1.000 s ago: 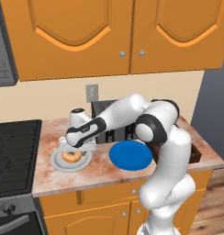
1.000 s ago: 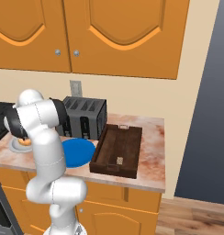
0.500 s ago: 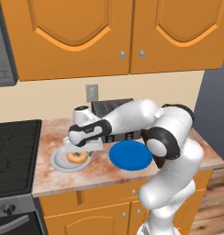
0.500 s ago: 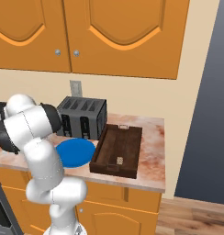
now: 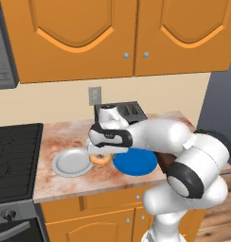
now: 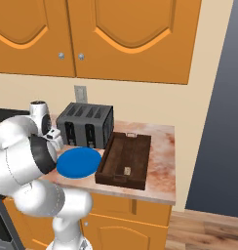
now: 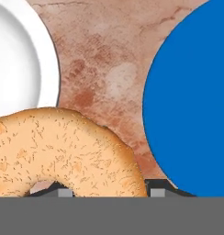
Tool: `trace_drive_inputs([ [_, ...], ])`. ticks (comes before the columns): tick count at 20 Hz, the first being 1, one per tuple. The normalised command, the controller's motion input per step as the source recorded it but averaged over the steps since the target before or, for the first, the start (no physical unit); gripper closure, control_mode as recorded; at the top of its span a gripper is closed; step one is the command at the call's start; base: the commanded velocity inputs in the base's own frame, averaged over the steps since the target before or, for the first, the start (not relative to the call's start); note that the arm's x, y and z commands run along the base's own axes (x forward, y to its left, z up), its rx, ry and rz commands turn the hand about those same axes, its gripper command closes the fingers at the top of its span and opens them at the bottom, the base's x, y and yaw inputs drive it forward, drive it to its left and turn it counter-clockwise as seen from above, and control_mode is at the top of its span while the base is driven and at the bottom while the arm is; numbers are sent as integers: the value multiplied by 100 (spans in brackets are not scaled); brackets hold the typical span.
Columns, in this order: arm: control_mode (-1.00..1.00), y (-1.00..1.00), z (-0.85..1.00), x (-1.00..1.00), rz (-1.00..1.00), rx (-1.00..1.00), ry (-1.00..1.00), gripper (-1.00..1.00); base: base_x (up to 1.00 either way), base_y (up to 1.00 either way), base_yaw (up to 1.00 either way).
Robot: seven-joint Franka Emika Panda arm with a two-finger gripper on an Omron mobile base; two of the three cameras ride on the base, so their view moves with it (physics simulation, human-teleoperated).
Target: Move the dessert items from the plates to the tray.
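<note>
While carried clear of the grey-white plate (image 5: 71,162), donut (image 5: 99,159) hung in the gripper (image 5: 100,156), jaws clamped across one side of the ring, above bare counter (image 5: 60,137) between that plate and the blue plate (image 5: 135,161). Seen close from the hand: glazed ring (image 7: 63,151) low, white rim (image 7: 22,59) to one side, blue disc (image 7: 192,96) to the other. Judged mid-transfer, lift done, carry under way. Beyond the blue plate, on its far side from the donut, lay the tray (image 6: 125,157), small pastry piece (image 6: 127,170) already inside, near its front edge. Toaster (image 6: 86,124) behind the blue plate. Next move likely called for crossing over the blue plate, lowering over open tray floor clear of the cube, then releasing.
</note>
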Motion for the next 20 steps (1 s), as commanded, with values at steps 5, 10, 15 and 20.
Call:
trace_drive_inputs([
  [5, -100, -85, 29, -11, 0, 2, 0, 100, 0, 0, 0],
  [10, -100, -88, 34, 0, 0, 2, 3, 100, 0, 0, 0],
  [15, -100, -90, 29, 0, -1, 0, 5, 100, 0, 0, 0],
  [20, -100, -86, 26, 0, -2, 0, 4, 100, 0, 0, 0],
])
